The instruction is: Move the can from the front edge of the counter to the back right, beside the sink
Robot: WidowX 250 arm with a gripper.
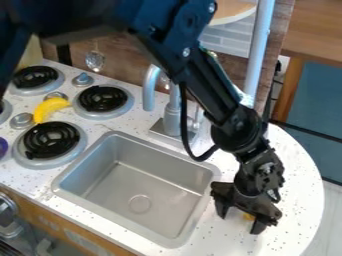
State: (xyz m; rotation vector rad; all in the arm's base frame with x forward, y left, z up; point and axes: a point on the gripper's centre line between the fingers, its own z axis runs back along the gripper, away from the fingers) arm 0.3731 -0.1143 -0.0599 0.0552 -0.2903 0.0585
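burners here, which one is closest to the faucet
The burner just right of the banana; the other burners all sit farther left, away from the faucet.

And now the speckled white counter (300,165) is backed by a brown wood-grain panel (123,50). Over at the right, a brown wooden surface (320,30) is met by an upright orange-brown wooden post (288,92) beside a flat teal panel (314,95), with pale grey floor (332,215) glimpsed below.

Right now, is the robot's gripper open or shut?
Open: the gripper's fingers stand apart at the white counter, with counter surface showing between one finger and the small yellow thing.
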